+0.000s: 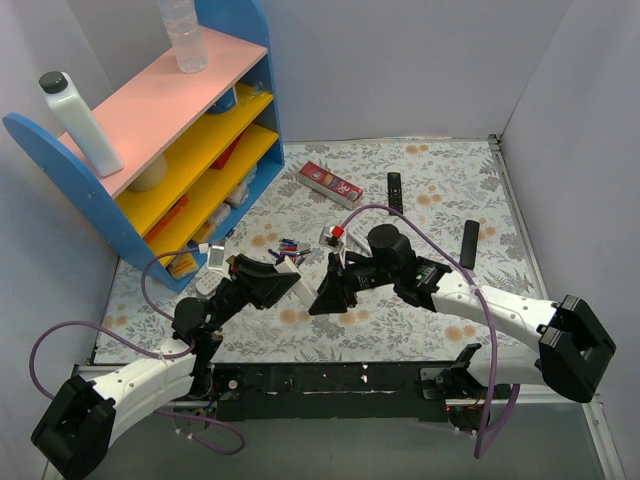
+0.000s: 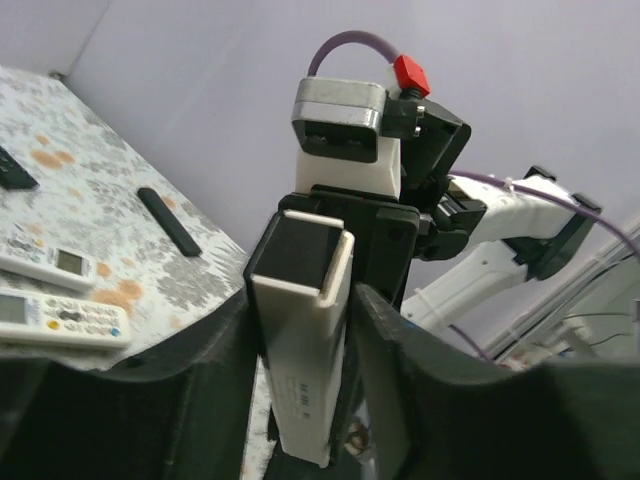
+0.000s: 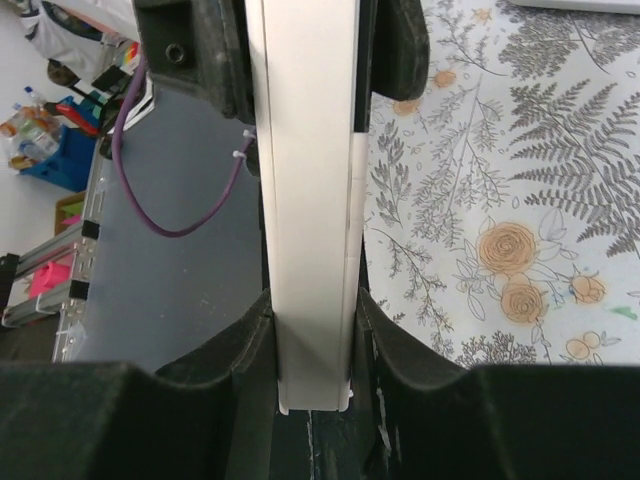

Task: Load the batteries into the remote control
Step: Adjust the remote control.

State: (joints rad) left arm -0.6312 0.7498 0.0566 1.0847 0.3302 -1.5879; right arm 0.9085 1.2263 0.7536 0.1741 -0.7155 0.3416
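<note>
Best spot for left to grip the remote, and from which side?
The free end, opposite the right gripper, approached end-on from the left. The remote is a slim straight bar held aloft, so a pinch across its parallel long edges fits.

From high behind, looks steeply down over the whole tabletop (image 1: 440, 190). From each wrist, peers at very close range along the same remote control (image 2: 305, 350), from opposite ends, facing one another.
</note>
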